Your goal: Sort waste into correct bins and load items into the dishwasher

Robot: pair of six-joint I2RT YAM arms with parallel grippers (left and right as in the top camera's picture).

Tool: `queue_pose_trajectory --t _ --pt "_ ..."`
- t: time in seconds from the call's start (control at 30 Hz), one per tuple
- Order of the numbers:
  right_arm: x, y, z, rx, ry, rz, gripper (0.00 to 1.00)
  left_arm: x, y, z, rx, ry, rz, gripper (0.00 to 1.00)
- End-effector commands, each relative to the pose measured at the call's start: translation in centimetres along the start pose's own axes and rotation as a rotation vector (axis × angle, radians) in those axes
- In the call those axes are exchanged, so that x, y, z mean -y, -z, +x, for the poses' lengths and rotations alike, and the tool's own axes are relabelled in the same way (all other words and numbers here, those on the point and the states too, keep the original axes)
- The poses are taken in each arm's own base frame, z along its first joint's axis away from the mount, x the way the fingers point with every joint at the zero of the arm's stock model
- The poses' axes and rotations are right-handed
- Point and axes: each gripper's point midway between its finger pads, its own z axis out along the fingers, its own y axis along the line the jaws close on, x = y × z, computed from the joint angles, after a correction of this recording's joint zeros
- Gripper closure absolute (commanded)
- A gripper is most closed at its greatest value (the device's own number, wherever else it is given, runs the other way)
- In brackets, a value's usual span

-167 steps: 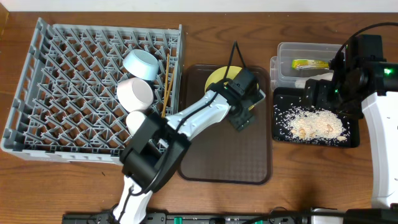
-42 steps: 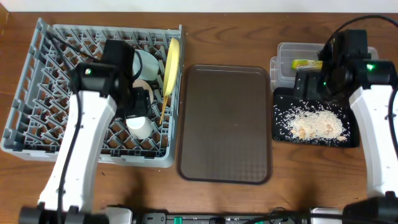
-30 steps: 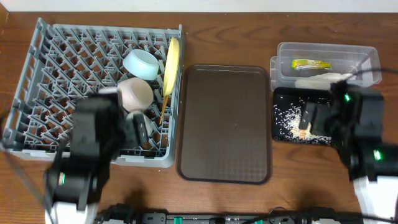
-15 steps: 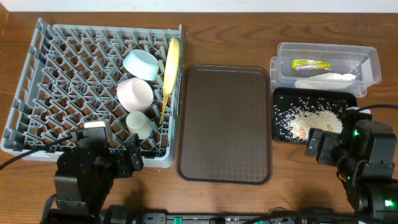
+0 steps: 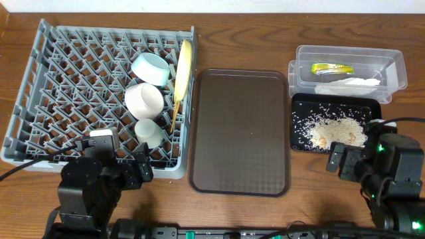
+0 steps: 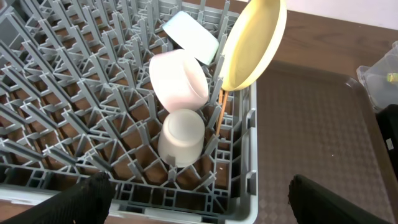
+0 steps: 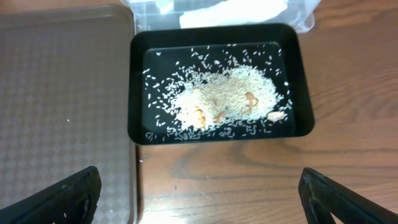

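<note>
The grey dish rack holds the light blue bowl, the white bowl, the white cup, the yellow plate on edge and the chopsticks. They also show in the left wrist view: plate, white bowl, cup. The clear tub holds the green-yellow wrapper and white tissue. The black tray holds rice crumbs. My left gripper is open and empty at the rack's front edge. My right gripper is open and empty below the black tray.
A flat brown serving tray lies between the rack and the bins, with nothing on it. Both arms are raised at the table's front edge. Bare wooden tabletop shows around the bins.
Both arms pulled back from the rack and the bins to the table's front edge. The yellow plate went from the brown tray into the rack. Only the right arm has moved in the last half second.
</note>
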Motion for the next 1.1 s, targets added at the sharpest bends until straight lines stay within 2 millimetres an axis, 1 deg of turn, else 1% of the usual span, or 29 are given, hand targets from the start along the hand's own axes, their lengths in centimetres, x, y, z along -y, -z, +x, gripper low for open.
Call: queue_pose_trajectory --t 0.0,0.13,0.2,0.33,0.47,0.57,0.63,0.73,0.83,0.97,1.07 --pt "-0.2 0.7 -0.4 0.106 0.036 -0.013 0.01 0.1 -0.1 0.3 -0.011 -0.011 0.009 0.06" --pt "-0.5 0.5 -1.5 0.307 0.013 -0.045 0.01 0.1 -0.1 0.3 -0.011 -0.011 0.009 0.06" --pt "-0.6 0.1 -1.8 0.393 0.007 -0.06 0.01 0.1 -0.1 0.4 -0.015 -0.011 0.008 0.06" --pt "-1.7 -1.4 -2.1 0.61 0.009 -0.136 0.01 -0.1 -0.1 1.1 -0.043 -0.012 0.002 0.06" --pt "-2.3 -1.9 -2.3 0.755 0.002 -0.175 0.01 -0.1 -0.1 1.3 -0.05 -0.012 0.0 0.06" --pt "-2.3 -2.2 -2.5 0.871 -0.011 -0.191 0.01 -0.1 -0.1 1.3 -0.05 -0.012 0.0 0.06" --pt "-2.3 -2.5 -2.4 0.919 -0.017 -0.198 0.01 -0.1 -0.1 1.3 -0.05 -0.012 0.0 0.06" --pt "-2.3 -3.3 -2.0 0.956 -0.021 -0.203 0.01 -0.1 -0.1 1.3 -0.05 -0.012 0.0 0.06" --pt "-2.3 -3.8 -1.7 0.946 -0.014 -0.195 0.01 -0.1 -0.1 1.3 -0.05 -0.012 0.0 0.06" --pt "-2.3 -4.2 -1.4 0.936 0.075 -0.147 0.01 -0.1 -0.1 1.3 -0.05 -0.012 0.0 0.06" --pt "-2.2 -6.9 0.9 0.793 0.107 -0.133 0.01 -0.1 -0.1 1.3 -0.05 -0.012 0.0 0.06"
